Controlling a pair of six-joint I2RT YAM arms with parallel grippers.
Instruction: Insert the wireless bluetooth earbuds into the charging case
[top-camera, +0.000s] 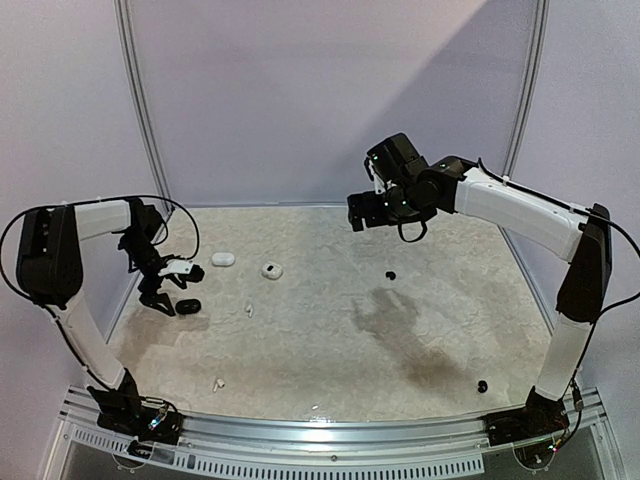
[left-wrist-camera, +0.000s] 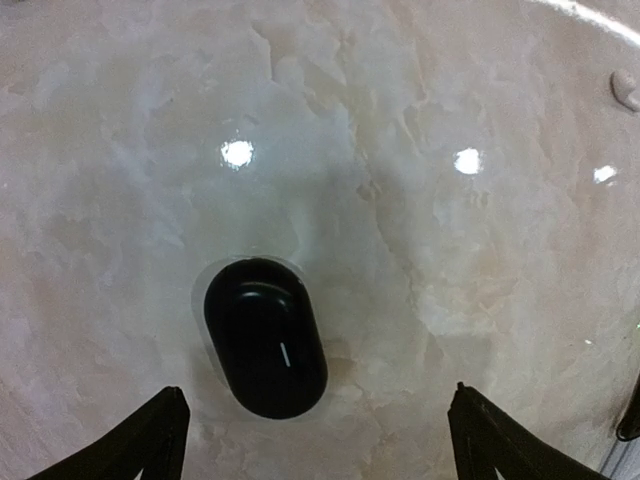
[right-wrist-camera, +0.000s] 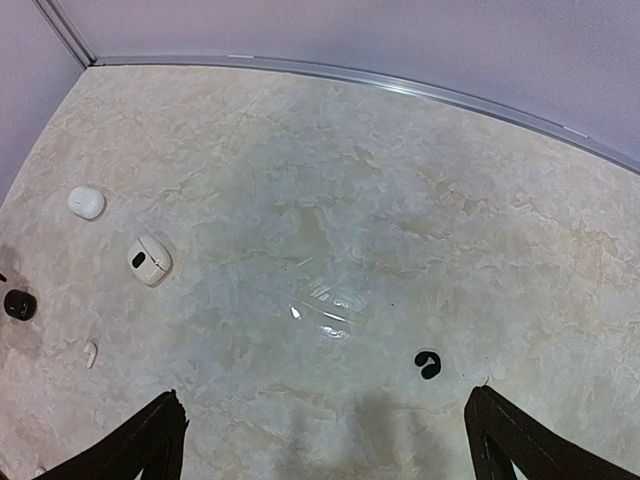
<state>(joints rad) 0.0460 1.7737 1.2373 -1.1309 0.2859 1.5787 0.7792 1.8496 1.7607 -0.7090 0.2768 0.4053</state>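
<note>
1. The left gripper is spread open and empty. It hangs right over the black case, with neither finger touching it.
2. The right gripper is also open and empty, raised high and far to the right of the black case.
3. No bud is seated yet. A white earbud lies just right of the black case. A black earbud lies well to its right. A second black earbud lies farther right again, toward the arm bases.
4. A white case and a second white case sit beyond the black case, up and to its right.
5. Risk: the black case looks closed, so a one-sided pinch could skid it across the smooth table.
6. Risk: the buds are tiny, so closing fingers could flick one away or clamp it crooked. A black bud could also end up in a white case.
7. Only the left wrist view shows the black case's lid mark. The right wrist view shows a dark spot on the second white case, but I cannot tell whether that case is open. Only the top view shows both arms and the second black earbud.
</note>
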